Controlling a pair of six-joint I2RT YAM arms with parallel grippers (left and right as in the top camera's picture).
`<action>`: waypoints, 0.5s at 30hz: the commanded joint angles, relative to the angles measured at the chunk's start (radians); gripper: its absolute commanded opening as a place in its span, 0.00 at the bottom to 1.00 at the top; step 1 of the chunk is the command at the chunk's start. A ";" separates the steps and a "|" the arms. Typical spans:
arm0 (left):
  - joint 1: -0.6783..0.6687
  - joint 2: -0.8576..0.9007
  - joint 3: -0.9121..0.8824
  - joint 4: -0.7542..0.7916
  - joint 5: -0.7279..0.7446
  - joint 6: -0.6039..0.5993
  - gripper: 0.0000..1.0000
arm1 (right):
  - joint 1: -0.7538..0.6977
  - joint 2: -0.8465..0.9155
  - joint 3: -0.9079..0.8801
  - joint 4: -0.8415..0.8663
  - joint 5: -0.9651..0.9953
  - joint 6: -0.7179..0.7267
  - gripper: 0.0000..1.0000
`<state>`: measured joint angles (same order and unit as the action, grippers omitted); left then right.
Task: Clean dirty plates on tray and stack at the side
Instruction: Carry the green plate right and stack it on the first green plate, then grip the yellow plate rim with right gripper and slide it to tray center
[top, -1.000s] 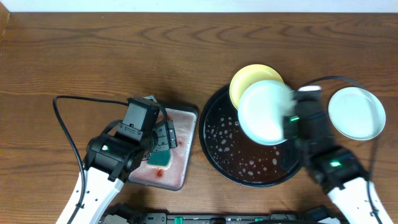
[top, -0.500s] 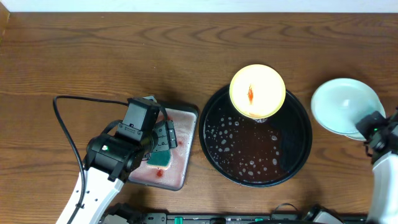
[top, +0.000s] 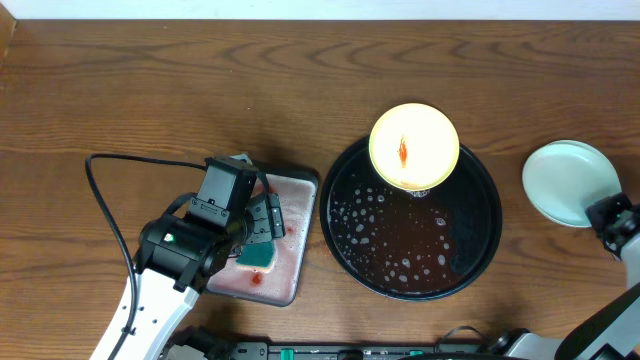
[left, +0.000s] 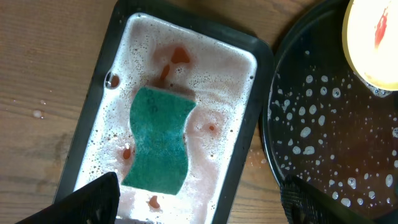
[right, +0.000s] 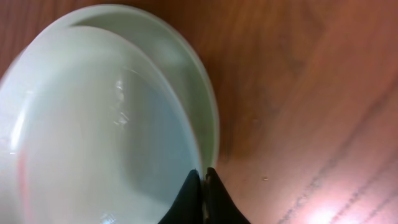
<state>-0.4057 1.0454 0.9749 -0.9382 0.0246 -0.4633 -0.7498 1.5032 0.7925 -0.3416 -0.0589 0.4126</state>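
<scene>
A pale yellow plate (top: 414, 146) with a red sauce smear sits on the far part of the black tray (top: 470, 235), which holds soapy droplets. It also shows in the left wrist view (left: 373, 43). Two pale mint-white plates (top: 570, 182) lie at the right of the table. My right gripper (right: 203, 179) is shut on the rim of the upper mint plate (right: 93, 124), which lies over the lower one (right: 186, 68). My left gripper (left: 202, 205) is open above the teal sponge (left: 158, 140).
The sponge lies in a small grey rectangular tray (left: 258, 93) of pink foamy water, left of the black tray (left: 311, 124). A black cable (top: 110, 160) loops from my left arm, above the wood. My right arm (top: 610, 215) is at the table's right edge.
My right gripper carried a mint plate from over the black tray to the right and onto the other mint plate. The yellow plate is uncovered. The left arm has not moved.
</scene>
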 joint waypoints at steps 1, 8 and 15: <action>0.004 0.000 0.022 -0.003 0.002 0.010 0.83 | -0.031 -0.037 0.040 -0.028 -0.048 0.010 0.09; 0.005 0.000 0.022 -0.003 0.002 0.010 0.83 | -0.005 -0.145 0.114 -0.088 -0.311 0.010 0.30; 0.004 0.000 0.022 -0.003 0.002 0.010 0.83 | 0.322 -0.229 0.114 -0.150 -0.655 -0.178 0.38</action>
<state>-0.4057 1.0454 0.9749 -0.9382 0.0246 -0.4633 -0.5953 1.2888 0.9012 -0.4267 -0.5331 0.3782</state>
